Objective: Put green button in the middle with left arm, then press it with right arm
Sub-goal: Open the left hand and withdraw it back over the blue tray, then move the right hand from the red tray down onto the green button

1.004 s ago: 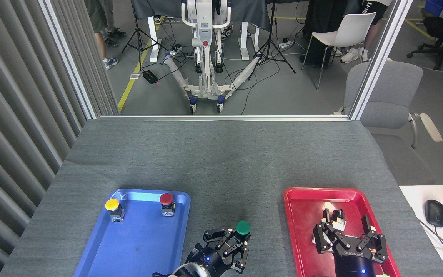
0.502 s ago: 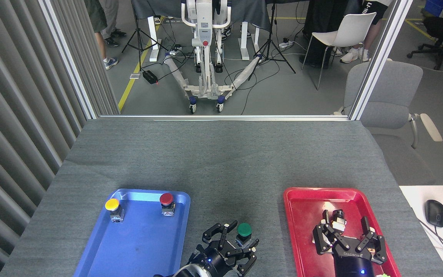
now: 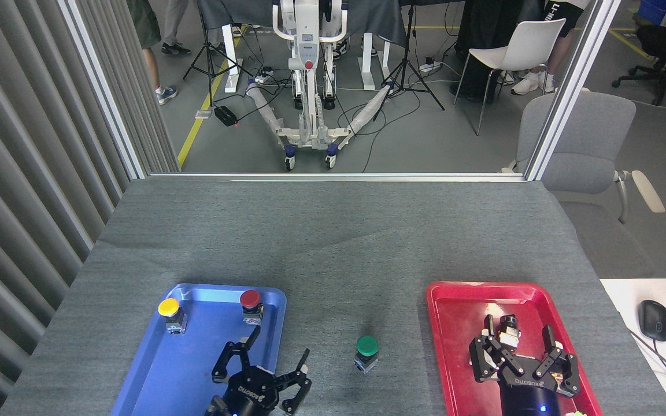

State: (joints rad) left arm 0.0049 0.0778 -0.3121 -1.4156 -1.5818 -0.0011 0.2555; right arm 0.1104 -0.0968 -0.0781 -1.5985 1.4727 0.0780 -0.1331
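The left hand (image 3: 275, 355) has withdrawn left over the blue tray (image 3: 194, 370), fingers spread, empty. The green button (image 3: 366, 352) stands free on the middle (image 3: 356, 289). The right hand (image 3: 521, 346) hovers released.

Blue tray (image 3: 154, 370) holding yellow button (image 3: 169, 309) and red button (image 3: 250, 300), red tray (image 3: 460, 346), grey chair (image 3: 584, 141)

Push-buttons, three in all: one green button (image 3: 366, 348), one yellow-capped button (image 3: 169, 309), one red-capped button (image 3: 250, 300). Trays, two: one blue tray (image 3: 154, 370), one red tray (image 3: 454, 323). Grippers, two: left gripper (image 3: 278, 349), right gripper (image 3: 521, 335). One small black-and-white part (image 3: 507, 327) lies in the red tray. One computer mouse (image 3: 655, 319) sits at right.
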